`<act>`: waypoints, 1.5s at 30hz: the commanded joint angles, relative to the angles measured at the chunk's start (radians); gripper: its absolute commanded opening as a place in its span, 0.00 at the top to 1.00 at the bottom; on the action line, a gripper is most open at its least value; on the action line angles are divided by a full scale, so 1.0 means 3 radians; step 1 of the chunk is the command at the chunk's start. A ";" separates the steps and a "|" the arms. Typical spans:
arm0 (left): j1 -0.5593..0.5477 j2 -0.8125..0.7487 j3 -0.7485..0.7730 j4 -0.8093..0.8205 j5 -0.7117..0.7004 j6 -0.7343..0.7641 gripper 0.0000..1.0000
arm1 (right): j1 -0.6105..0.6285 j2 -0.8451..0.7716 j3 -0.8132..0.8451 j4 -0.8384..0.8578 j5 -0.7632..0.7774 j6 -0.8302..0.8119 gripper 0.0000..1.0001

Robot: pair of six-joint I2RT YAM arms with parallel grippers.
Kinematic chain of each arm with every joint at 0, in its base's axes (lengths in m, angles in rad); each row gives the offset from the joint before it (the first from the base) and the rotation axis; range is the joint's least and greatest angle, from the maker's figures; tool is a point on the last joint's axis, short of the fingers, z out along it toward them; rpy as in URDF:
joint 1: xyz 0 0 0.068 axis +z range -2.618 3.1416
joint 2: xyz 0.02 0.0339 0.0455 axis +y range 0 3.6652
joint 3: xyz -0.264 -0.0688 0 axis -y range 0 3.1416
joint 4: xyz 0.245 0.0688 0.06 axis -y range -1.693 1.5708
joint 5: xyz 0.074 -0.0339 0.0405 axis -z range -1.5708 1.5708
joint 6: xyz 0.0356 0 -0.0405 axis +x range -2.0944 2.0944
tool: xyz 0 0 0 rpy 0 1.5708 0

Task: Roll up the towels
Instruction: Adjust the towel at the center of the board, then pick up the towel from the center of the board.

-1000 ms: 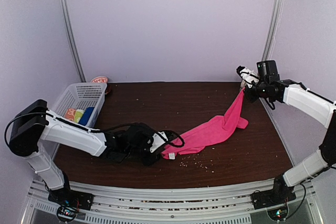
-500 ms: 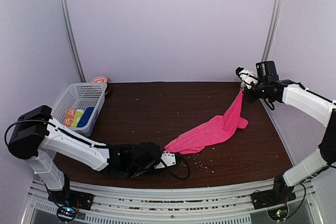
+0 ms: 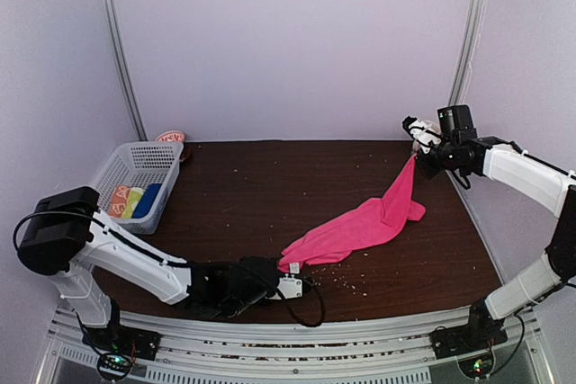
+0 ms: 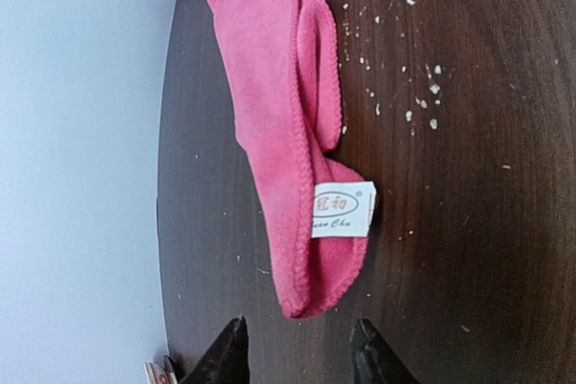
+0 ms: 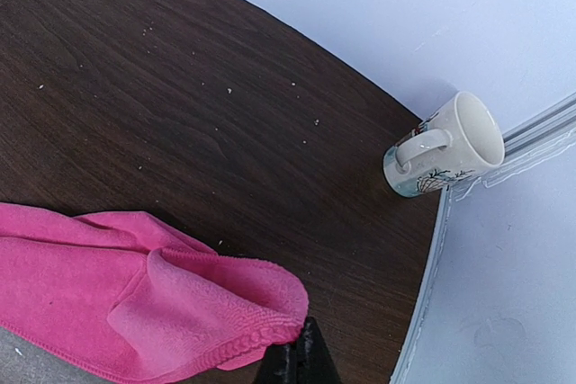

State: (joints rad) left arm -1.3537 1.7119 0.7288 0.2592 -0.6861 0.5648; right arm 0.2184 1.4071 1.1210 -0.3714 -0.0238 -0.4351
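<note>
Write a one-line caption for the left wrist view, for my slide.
Open left hand just short of the labelled end of the pink towel, which lies on the dark table.

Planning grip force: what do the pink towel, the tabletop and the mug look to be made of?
The pink towel looks like fuzzy microfibre cloth: napped pile, stitched hem, sewn label. The tabletop shows dark wood grain with slight sheen; wood or laminate, unclear. The mug is glossy cream, likely glazed ceramic.

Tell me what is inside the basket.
In the basket, at its near end, lie an orange item, a yellow-green one and a blue one. Their lower parts are hidden by the near wall; what they are is unclear.
</note>
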 commanded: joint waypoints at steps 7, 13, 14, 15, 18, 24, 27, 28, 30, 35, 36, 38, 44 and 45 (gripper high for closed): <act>-0.0023 -0.0159 -0.0083 0.0319 -0.0012 0.0247 0.62 | 0.0013 0.0020 -0.0004 -0.0029 -0.0034 0.0075 1.00; -0.0020 -0.0007 -0.0052 0.0370 -0.0019 0.0348 0.62 | 0.0013 0.0028 -0.0009 -0.0030 -0.0038 0.0075 1.00; -0.0023 0.0006 -0.0052 0.0388 -0.0028 0.0366 0.62 | 0.0014 0.0029 -0.0009 -0.0030 -0.0039 0.0075 1.00; -0.0023 0.0022 -0.0052 0.0420 -0.0033 0.0391 0.62 | 0.0016 0.0029 -0.0012 -0.0035 -0.0043 0.0075 1.00; -0.0023 0.0060 -0.0042 0.0506 -0.0080 0.0453 0.63 | 0.0011 0.0029 -0.0008 -0.0039 -0.0048 0.0073 1.00; -0.0019 0.0096 0.0007 0.0546 -0.0024 0.0509 0.65 | 0.0014 0.0030 -0.0015 -0.0040 -0.0052 0.0076 1.00; -0.0023 0.0133 0.0013 0.0586 -0.0023 0.0541 0.65 | 0.0012 0.0028 -0.0015 -0.0042 -0.0053 0.0074 1.00; -0.0021 0.0155 0.0015 0.0603 -0.0030 0.0553 0.66 | 0.0014 0.0029 -0.0014 -0.0041 -0.0056 0.0073 1.00; -0.0023 0.0214 0.0017 0.0643 -0.0060 0.0590 0.67 | 0.0014 0.0029 -0.0014 -0.0045 -0.0057 0.0072 1.00; -0.0023 0.0353 0.0045 0.0691 -0.0153 0.0668 0.72 | 0.0013 0.0030 -0.0014 -0.0046 -0.0066 0.0080 1.00; -0.0023 0.0368 0.0045 0.0706 -0.0171 0.0687 0.73 | 0.0013 0.0029 -0.0014 -0.0044 -0.0067 0.0080 1.00; -0.0021 0.0382 0.0029 0.0778 -0.0234 0.0727 0.74 | 0.0015 0.0026 -0.0014 -0.0046 -0.0068 0.0082 1.00; -0.0021 0.0397 -0.0004 0.0990 -0.0344 0.0879 0.78 | 0.0013 0.0029 -0.0014 -0.0051 -0.0082 0.0089 1.00; -0.0023 0.0394 -0.0006 0.1007 -0.0335 0.0893 0.78 | 0.0013 0.0029 -0.0012 -0.0051 -0.0079 0.0090 1.00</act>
State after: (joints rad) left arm -1.3567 1.8198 0.7185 0.4686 -0.7574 0.7937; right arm 0.2184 1.4090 1.1210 -0.3782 -0.0372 -0.4187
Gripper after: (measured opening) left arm 0.220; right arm 0.011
